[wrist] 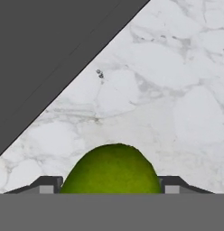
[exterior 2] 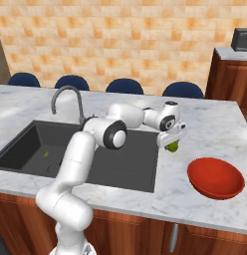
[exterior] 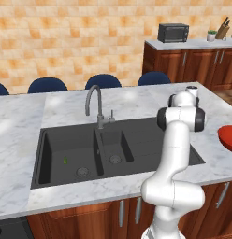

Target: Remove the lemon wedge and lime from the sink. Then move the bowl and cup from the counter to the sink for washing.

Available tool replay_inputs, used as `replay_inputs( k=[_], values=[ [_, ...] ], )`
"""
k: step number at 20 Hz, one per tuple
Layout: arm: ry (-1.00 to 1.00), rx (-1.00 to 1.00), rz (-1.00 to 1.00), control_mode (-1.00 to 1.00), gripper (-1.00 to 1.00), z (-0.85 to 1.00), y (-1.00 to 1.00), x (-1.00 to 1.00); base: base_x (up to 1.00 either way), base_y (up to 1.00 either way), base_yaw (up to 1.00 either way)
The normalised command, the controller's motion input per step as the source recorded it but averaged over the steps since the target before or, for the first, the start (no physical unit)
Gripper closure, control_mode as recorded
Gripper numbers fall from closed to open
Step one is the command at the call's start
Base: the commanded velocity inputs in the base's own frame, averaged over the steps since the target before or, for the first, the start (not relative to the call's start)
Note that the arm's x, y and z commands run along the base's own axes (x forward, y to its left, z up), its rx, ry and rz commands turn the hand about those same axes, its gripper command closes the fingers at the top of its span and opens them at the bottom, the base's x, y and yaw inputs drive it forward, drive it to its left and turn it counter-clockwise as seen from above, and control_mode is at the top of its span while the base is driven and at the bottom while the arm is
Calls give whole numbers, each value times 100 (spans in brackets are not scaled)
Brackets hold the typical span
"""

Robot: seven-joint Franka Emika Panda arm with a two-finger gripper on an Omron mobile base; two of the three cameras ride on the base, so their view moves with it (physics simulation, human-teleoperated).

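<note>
My gripper point(exterior 2: 172, 144) is shut on the lime point(exterior 2: 173, 146), a round yellow-green ball, and holds it just over the marble counter point(exterior 2: 205, 134) to the right of the sink point(exterior 2: 130, 164). In the hand view the lime point(wrist: 111, 169) sits between the two fingertips point(wrist: 47, 184) above the veined marble. The lemon wedge point(exterior: 65, 160), a tiny green sliver, lies in the left basin of the sink point(exterior: 150, 144); it is also visible from the right base point(exterior 2: 46, 154). The red bowl point(exterior 2: 215, 178) rests on the counter to the right of my gripper, and its edge point(exterior: 228, 137) shows from the left. The cup is out of view.
A curved grey faucet point(exterior: 95, 105) stands behind the sink. Blue chair backs point(exterior: 103, 80) line the counter's far side. A microwave point(exterior: 173, 32) sits on the far counter. Bare marble point(exterior 2: 210, 124) lies beyond the bowl.
</note>
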Motion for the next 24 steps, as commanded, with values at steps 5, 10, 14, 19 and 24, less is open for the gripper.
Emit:
replay_inputs(
  k=[5, 10, 14, 19, 24],
  values=[
    [0, 2, 2, -100, -100, -32, -1, 3, 0, 0, 0],
    [-2, 1, 0, -100, -100, -26, -1, -1, 0, 0, 0],
    [-7, 0, 0, -100, -100, -2, 0, -4, 0, 0, 0],
    [-2, 0, -1, -100, -100, 1, -1, -7, 0, 0, 0],
    [0, 0, 0, -100, -100, 2, 0, -8, 0, 0, 0]
  ],
)
